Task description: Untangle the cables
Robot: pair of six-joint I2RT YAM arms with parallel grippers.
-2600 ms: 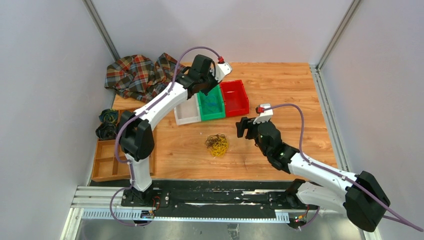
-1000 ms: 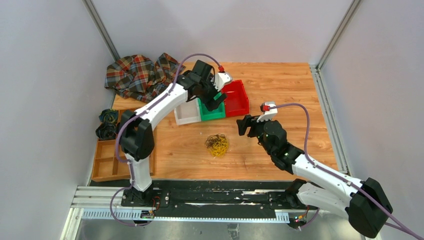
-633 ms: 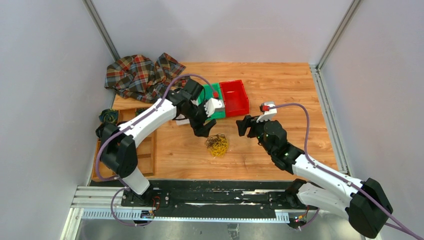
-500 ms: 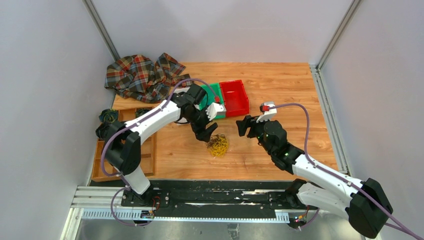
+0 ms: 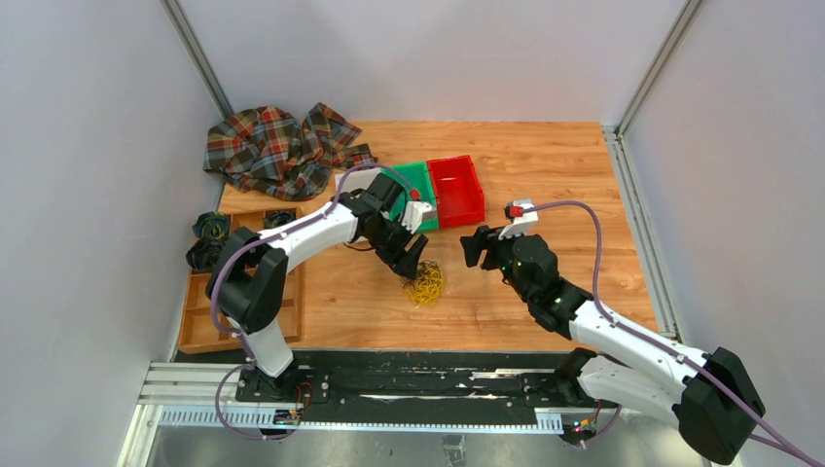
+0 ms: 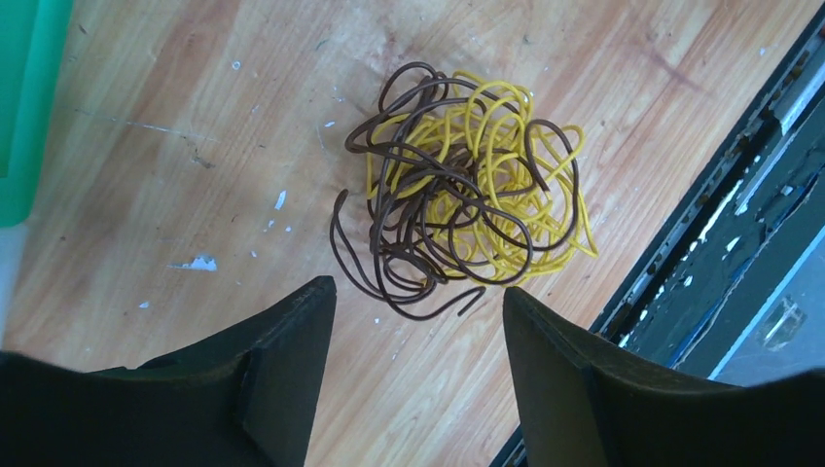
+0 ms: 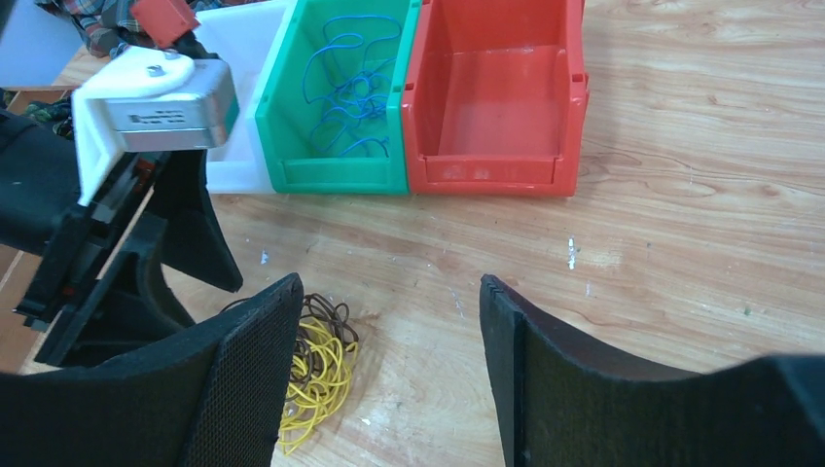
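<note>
The cables (image 5: pixel 424 282) lie as a small tangle of thin yellow and dark brown loops (image 6: pixel 457 190) on the wooden table, also visible in the right wrist view (image 7: pixel 316 375). My left gripper (image 5: pixel 410 261) hovers just above the tangle's upper left edge, jaws open with nothing between them (image 6: pixel 420 297). My right gripper (image 5: pixel 474 245) hangs to the right of the tangle, open and empty (image 7: pixel 391 292). Thin blue strands (image 7: pixel 345 68) lie inside the green bin (image 7: pixel 292 146).
A white bin (image 5: pixel 352 183), the green bin (image 5: pixel 423 180) and a red bin (image 5: pixel 457 190) stand in a row behind the tangle. A plaid cloth (image 5: pixel 272 146) lies at the back left. A wooden tray (image 5: pixel 199 316) and dark coiled bundles (image 5: pixel 207 243) sit at the left.
My left arm has swung from over the green bin down and forward to just above the tangle, its jaws narrowing a little. The right arm has barely moved.
</note>
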